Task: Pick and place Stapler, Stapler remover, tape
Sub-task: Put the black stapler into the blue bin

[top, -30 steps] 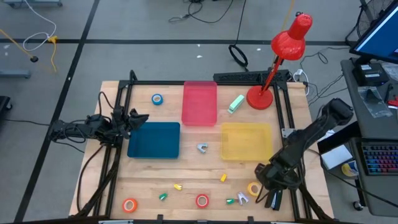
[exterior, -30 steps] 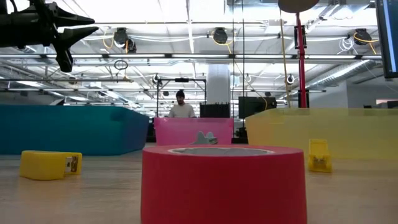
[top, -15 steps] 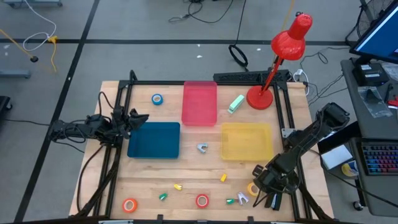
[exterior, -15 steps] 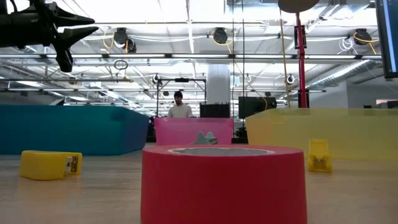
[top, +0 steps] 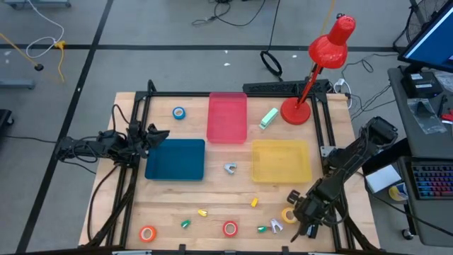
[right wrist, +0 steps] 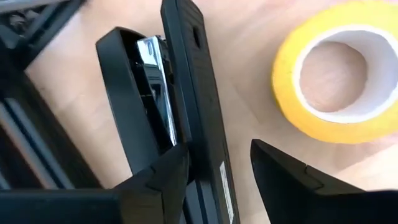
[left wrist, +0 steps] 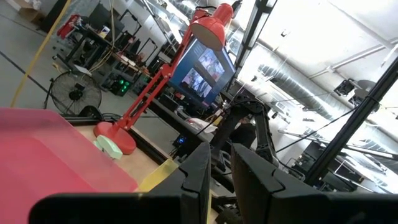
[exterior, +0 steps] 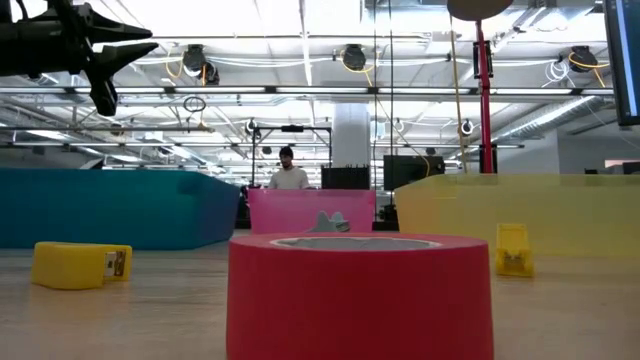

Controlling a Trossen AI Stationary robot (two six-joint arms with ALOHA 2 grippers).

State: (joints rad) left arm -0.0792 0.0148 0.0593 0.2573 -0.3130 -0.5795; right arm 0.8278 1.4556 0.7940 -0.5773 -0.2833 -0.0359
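Note:
A black stapler lies on its side near the table's front right corner, beside the yellow tape roll. My right gripper hangs open just over the stapler, pointing steeply down, one finger on each side of its long arm; no touch shows. Red tape, orange tape and blue tape lie flat on the wood. Silver staple removers lie loose. My left gripper is slightly open, raised at the left edge.
Blue tray, pink tray and yellow tray sit mid-table. A green stapler and red desk lamp stand at the back right. Small yellow and green pieces lie along the front. A black frame rail runs beside the stapler.
My right gripper has moved toward the table's near edge and down onto the black stapler, tipping steeper, which uncovers more of the yellow tape roll. The things on the table have stayed in place.

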